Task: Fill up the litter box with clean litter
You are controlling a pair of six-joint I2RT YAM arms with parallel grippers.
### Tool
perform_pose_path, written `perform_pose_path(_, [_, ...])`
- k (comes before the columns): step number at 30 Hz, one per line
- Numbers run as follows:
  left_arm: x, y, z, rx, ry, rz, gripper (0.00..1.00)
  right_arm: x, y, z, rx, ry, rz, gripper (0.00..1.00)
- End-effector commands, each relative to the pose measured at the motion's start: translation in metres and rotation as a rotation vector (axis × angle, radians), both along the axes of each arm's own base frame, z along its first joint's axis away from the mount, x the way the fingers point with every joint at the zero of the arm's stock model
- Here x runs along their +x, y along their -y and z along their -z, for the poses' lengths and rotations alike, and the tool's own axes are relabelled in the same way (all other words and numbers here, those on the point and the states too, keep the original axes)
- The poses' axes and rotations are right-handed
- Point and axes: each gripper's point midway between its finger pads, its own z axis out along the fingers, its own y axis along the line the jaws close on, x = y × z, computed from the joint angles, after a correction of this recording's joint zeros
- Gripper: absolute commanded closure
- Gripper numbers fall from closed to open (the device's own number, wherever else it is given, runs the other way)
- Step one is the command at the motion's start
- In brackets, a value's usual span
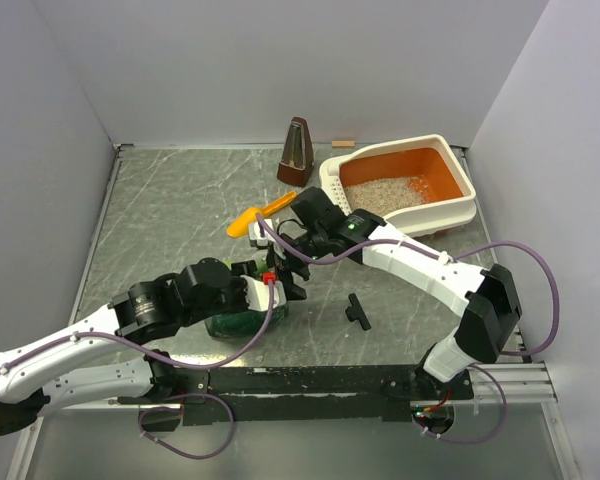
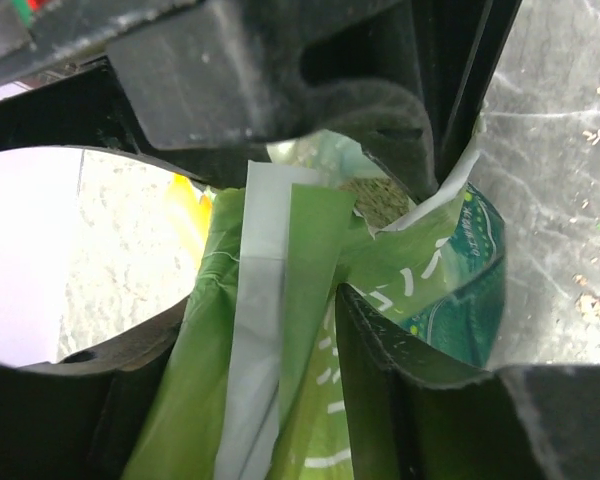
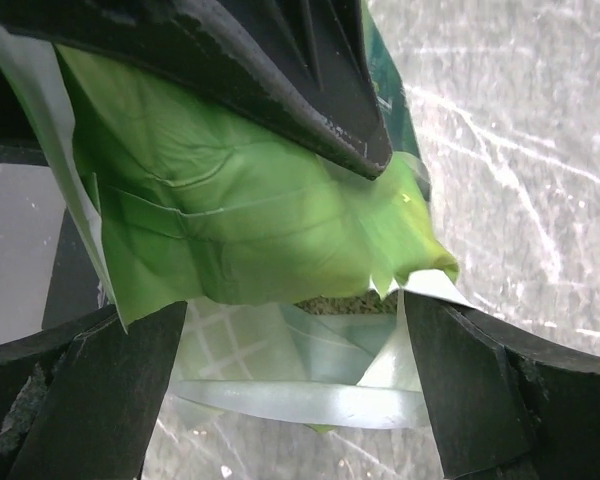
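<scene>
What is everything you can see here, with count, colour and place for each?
litter box: one, cream outside, orange inside, far right corner
clean litter: pale beige, inside the litter box
scoop: one, orange-yellow, table centre
green bag: one, near left, between the grippers
pyramid-shaped object: one, brown, far edge
small block: one, tan, by back wall
small part: one, black, near centre
left gripper: black, at bag top
right gripper: black, open around bag top
</scene>
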Motion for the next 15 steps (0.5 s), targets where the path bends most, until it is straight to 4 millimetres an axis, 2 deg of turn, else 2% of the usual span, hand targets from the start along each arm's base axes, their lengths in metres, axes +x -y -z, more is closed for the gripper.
perform_pose_path(1, [0.007, -0.001, -0.137, -0.344, 0.258, -0.005, 0.49, 0.022, 0.006, 0.02, -0.065, 0.031, 0.101, 0.01])
perform_pose_path(5, [0.003, -0.011, -0.124, -0.355, 0.235, -0.027, 0.55, 0.049, 0.003, 0.017, -0.058, 0.102, 0.224, 0.01])
perform_pose_path(8, [0.001, -0.015, -0.107, -0.352, 0.204, -0.04, 0.7, 0.068, 0.004, 0.009, -0.049, 0.146, 0.31, 0.01])
perform_pose_path(11, [-0.001, -0.015, -0.088, -0.345, 0.168, -0.05, 0.71, 0.084, 0.008, -0.003, -0.054, 0.175, 0.381, 0.01])
perform_pose_path(15, [-0.003, -0.015, -0.071, -0.337, 0.133, -0.049, 0.72, 0.107, 0.022, -0.023, -0.037, 0.238, 0.494, 0.01])
